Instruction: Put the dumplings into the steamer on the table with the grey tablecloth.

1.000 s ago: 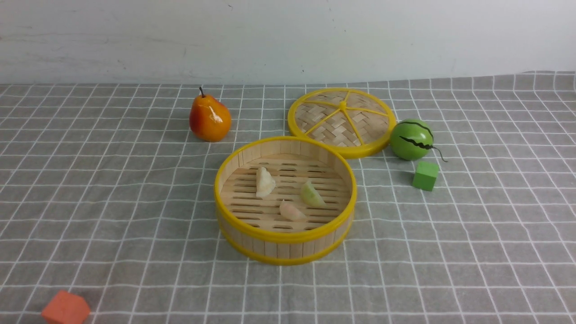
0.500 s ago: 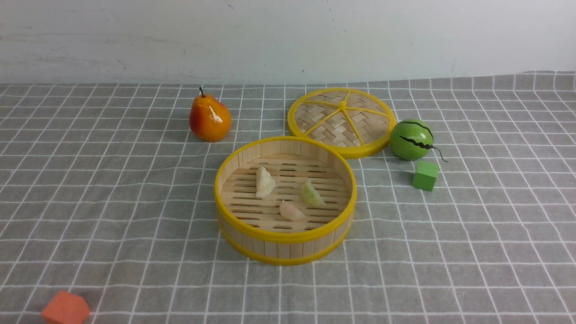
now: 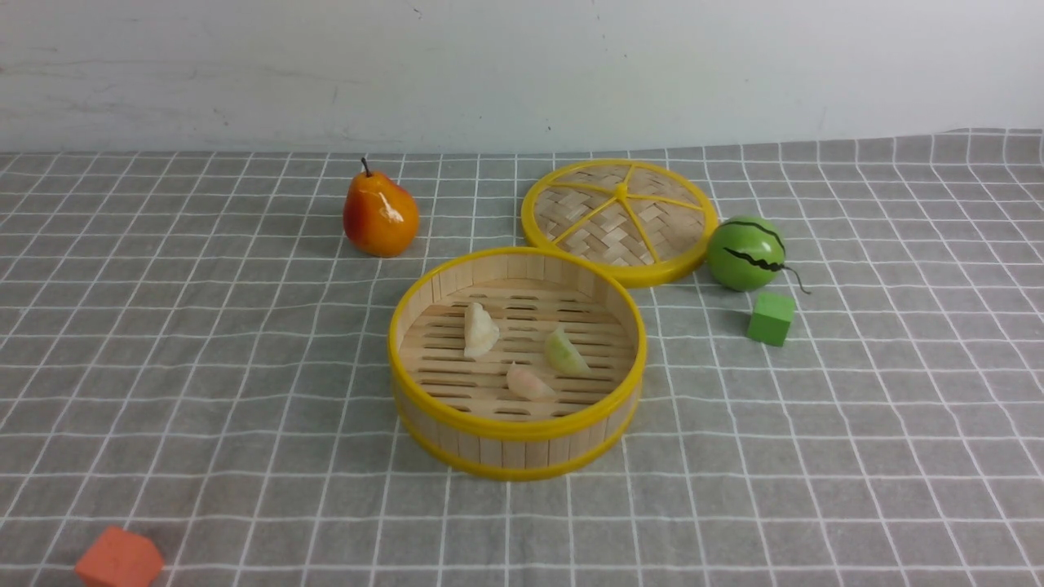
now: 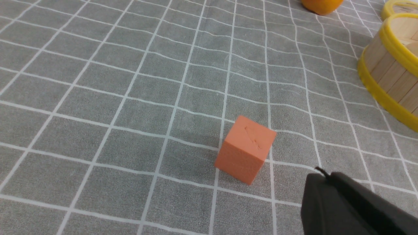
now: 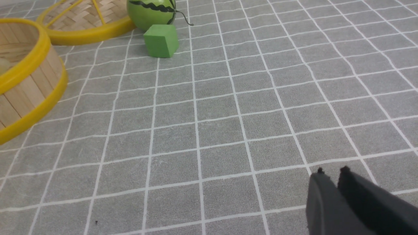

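Unmoved: crescent dumplings (image 3: 522,350), slatted steamer (image 3: 517,440)

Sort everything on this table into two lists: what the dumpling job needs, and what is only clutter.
Job: three dumplings, already in the steamer; tablecloth.

Clutter: lid, pear, watermelon, green cube, orange cube.

Front view: both arms out of frame; orange block (image 3: 119,559) clipped by the bottom edge. Left wrist view: pear (image 4: 321,4) and steamer (image 4: 390,65) cut at the edges, dumplings hidden. Right wrist view: gripper (image 5: 330,171) shows only its tips, watermelon (image 5: 151,13) top cropped.
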### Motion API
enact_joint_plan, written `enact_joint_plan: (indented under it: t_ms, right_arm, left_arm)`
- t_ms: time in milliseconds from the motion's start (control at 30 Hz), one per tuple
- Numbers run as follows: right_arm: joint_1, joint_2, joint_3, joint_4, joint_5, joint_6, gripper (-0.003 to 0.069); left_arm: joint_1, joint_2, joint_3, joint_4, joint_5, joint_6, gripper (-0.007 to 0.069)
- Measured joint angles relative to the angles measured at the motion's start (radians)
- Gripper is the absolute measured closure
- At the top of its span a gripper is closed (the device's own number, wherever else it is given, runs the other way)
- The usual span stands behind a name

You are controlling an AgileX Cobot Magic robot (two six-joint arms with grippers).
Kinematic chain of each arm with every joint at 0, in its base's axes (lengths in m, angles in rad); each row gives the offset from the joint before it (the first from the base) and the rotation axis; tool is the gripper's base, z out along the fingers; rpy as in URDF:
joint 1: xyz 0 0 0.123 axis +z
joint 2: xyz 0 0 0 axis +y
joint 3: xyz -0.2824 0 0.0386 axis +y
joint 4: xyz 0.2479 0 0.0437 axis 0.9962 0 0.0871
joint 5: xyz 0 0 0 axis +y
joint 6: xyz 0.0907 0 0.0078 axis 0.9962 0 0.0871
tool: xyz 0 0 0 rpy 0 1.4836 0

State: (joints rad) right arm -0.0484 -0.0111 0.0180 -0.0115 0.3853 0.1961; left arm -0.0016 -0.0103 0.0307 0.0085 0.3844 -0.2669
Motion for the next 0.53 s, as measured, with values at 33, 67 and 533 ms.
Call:
enact_joint_plan:
  t_ms: [33,67,533]
  right_arm:
    - [0.000,0.000,0.000,0.000,0.000,0.000,0.0586]
    - [0.000,0.000,0.000,0.000,0.000,0.000,0.0585]
    - [0.000,0.000,0.000,0.000,0.000,0.000,0.0573]
  left_arm:
    - [0.000,0.000,0.000,0.000,0.000,0.000,0.0629]
    - [0.000,0.000,0.000,0.000,0.000,0.000,0.0628]
    - [0.000,0.000,0.000,0.000,0.000,0.000,0.0626]
